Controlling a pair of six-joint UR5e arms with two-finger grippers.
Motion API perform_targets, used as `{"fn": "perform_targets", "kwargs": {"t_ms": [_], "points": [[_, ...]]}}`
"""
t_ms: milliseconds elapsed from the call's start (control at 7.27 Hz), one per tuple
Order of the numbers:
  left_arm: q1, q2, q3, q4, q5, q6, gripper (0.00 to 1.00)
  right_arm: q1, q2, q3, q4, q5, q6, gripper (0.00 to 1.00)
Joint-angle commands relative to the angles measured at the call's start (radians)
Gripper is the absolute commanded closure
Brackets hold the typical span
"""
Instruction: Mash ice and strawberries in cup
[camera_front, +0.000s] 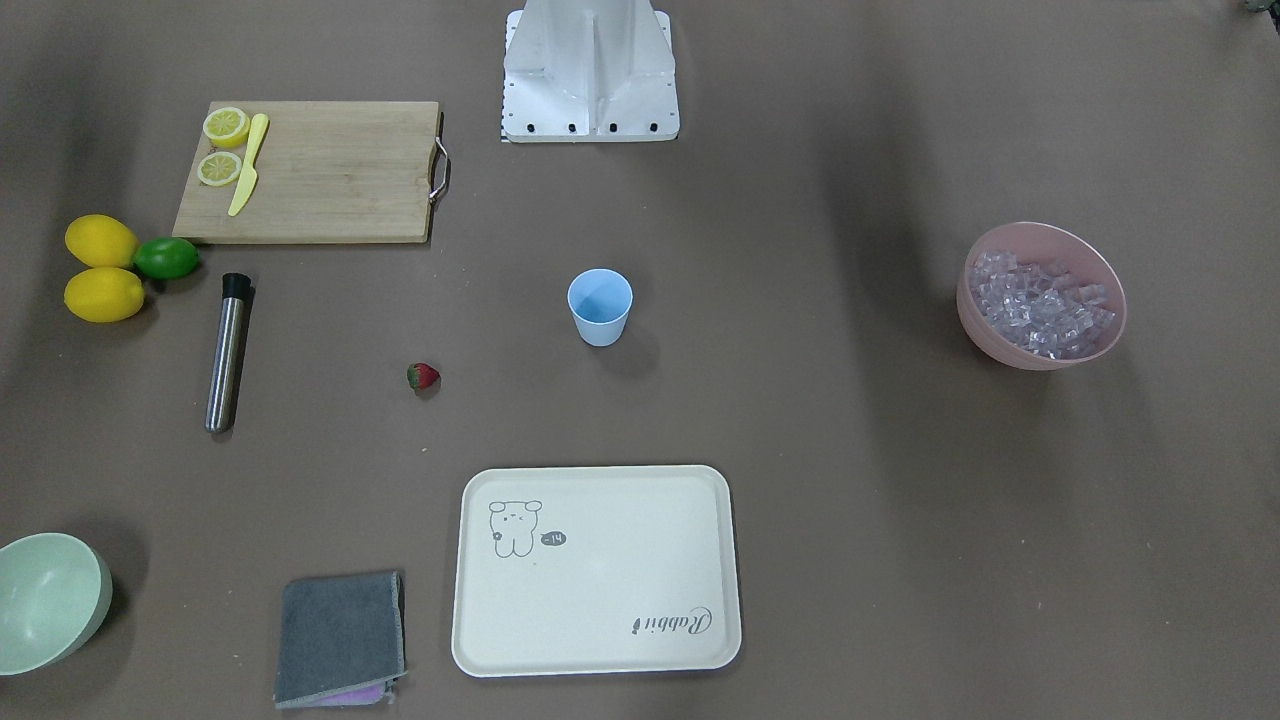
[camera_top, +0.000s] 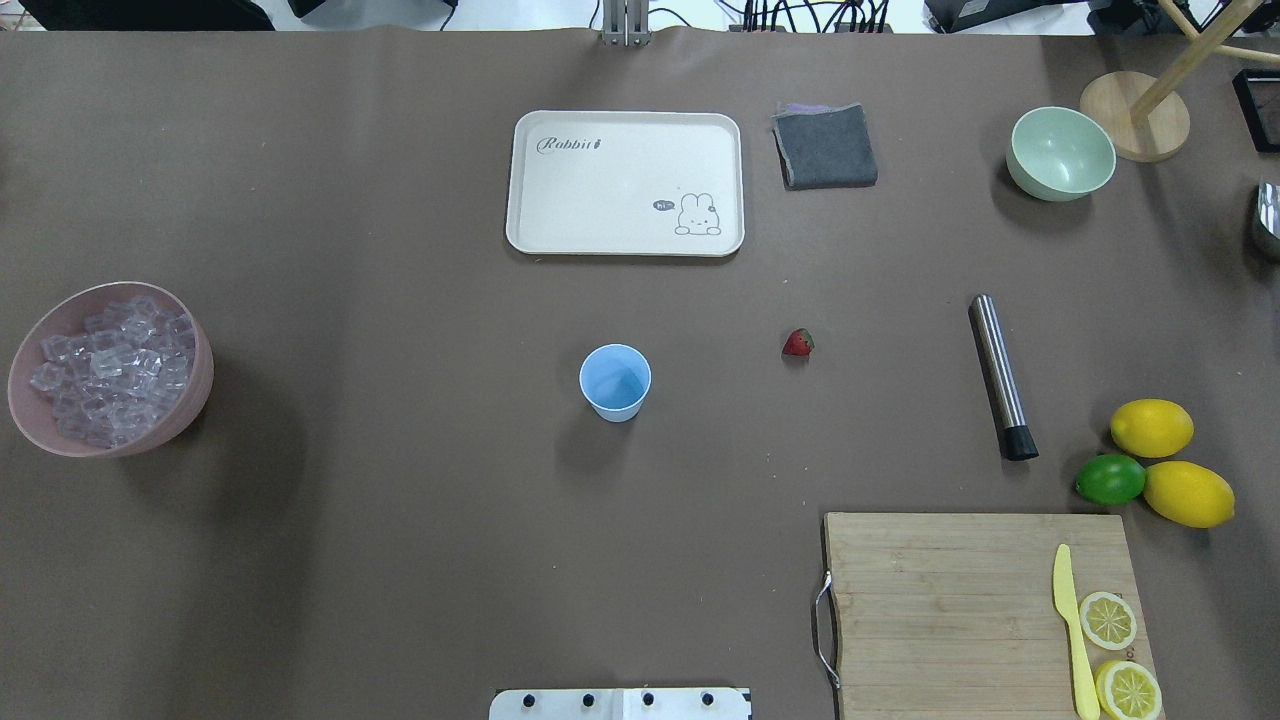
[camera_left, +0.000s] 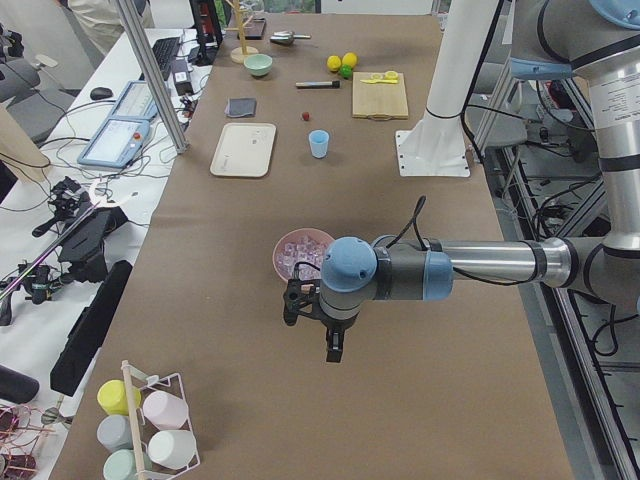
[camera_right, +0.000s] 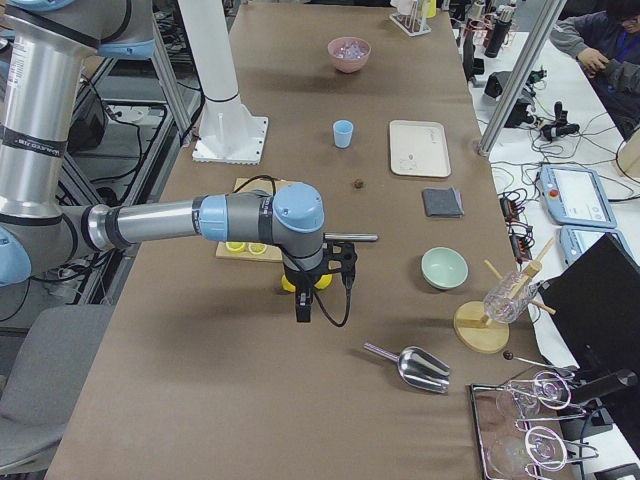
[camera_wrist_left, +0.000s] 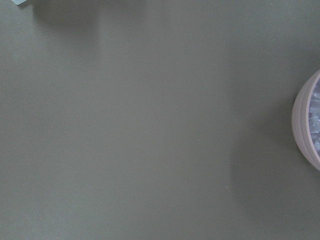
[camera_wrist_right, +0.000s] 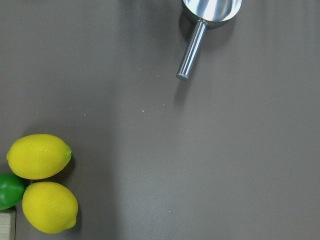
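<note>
While cup (camera_front: 600, 305) stands empty, best I take strawberry (camera_front: 423, 377) first with my right gripper (camera_right: 303, 300): descend straight, pinch gently; both it and left gripper (camera_left: 333, 345) are wide open

The brown-covered table (camera_top: 400, 560) carries an upright light-blue cup (camera_top: 615, 382) near its centre. A strawberry (camera_top: 797, 343) lies apart from it, toward the robot's right.

- **Far side:** cream tray (camera_top: 620, 190), folded grey cloth (camera_top: 825, 147), pale green bowl (camera_top: 1060, 153).
- **Left end:** pink bowl (camera_top: 195, 392).
- **Right end:** steel muddler (camera_top: 1000, 375), two whole lemons (camera_top: 1151, 428) clustered with a lime (camera_top: 1110, 479), wooden cutting board (camera_top: 950, 610), metal scoop (camera_right: 415, 367).
</note>
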Motion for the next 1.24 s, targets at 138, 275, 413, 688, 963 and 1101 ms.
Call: {"fn": "perform_targets", "kwargs": {"t_ms": [138, 275, 413, 688, 963, 1101], "points": [[0.000, 0.001, -0.002, 0.000, 0.000, 0.000, 0.00, 0.000, -0.005, -0.005, -0.002, -0.005, 0.000, 0.00], [-0.001, 0.001, -0.002, 0.000, 0.000, 0.000, 0.00, 0.000, -0.005, -0.003, 0.002, -0.005, 0.000, 0.00], [0.000, 0.001, -0.004, 0.000, 0.000, 0.000, 0.00, 0.000, 0.000, -0.005, 0.005, -0.006, 0.002, 0.00], [-0.001, -0.001, -0.004, -0.002, 0.000, 0.000, 0.00, 0.000, 0.008, 0.012, 0.014, 0.026, 0.009, 0.00], [-0.002, -0.001, -0.002, -0.002, 0.000, 0.000, 0.00, 0.003, 0.037, 0.016, 0.049, 0.045, 0.017, 0.00], [-0.002, -0.001, -0.004, -0.002, 0.000, -0.001, 0.00, 0.030, 0.037, 0.015, 0.064, 0.058, 0.020, 0.00]]}}
